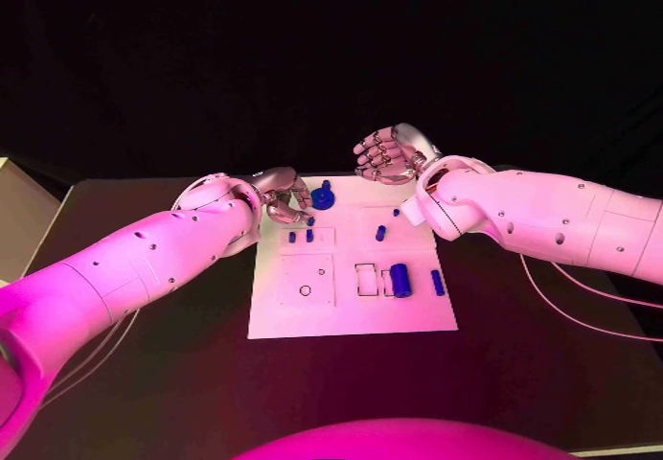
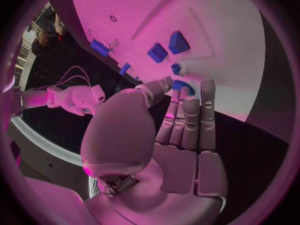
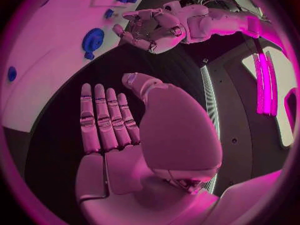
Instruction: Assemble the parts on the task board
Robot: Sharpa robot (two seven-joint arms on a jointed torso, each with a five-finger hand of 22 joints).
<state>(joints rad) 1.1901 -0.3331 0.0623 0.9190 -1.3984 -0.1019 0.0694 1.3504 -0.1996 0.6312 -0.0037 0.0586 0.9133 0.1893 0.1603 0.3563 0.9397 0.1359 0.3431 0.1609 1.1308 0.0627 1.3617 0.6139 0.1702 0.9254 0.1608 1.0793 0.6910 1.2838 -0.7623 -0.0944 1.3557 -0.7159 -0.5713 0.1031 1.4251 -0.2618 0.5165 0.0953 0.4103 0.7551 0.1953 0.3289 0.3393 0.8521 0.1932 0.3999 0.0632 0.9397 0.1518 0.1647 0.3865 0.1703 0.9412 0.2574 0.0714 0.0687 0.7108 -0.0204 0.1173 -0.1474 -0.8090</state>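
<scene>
The white task board (image 1: 353, 311) lies mid-table with several small blue parts on it. A round blue part (image 1: 324, 198) stands at its far edge. My left hand (image 1: 284, 199) hovers just left of that part, fingers apart and holding nothing; in the left wrist view the round part (image 2: 183, 87) lies just past my fingertips (image 2: 187, 102). My right hand (image 1: 390, 155) hangs above the board's far edge, empty. In the right wrist view its fingers (image 3: 103, 117) are stretched out flat, with the left hand (image 3: 156, 27) and the round part (image 3: 92, 39) beyond them.
A thick blue cylinder (image 1: 400, 280) and a thin blue peg (image 1: 437, 282) lie at the board's right side beside rectangular slots (image 1: 366, 279). Smaller blue pieces (image 1: 380, 232) sit nearer the far edge. A pale box (image 1: 21, 216) stands at the table's left.
</scene>
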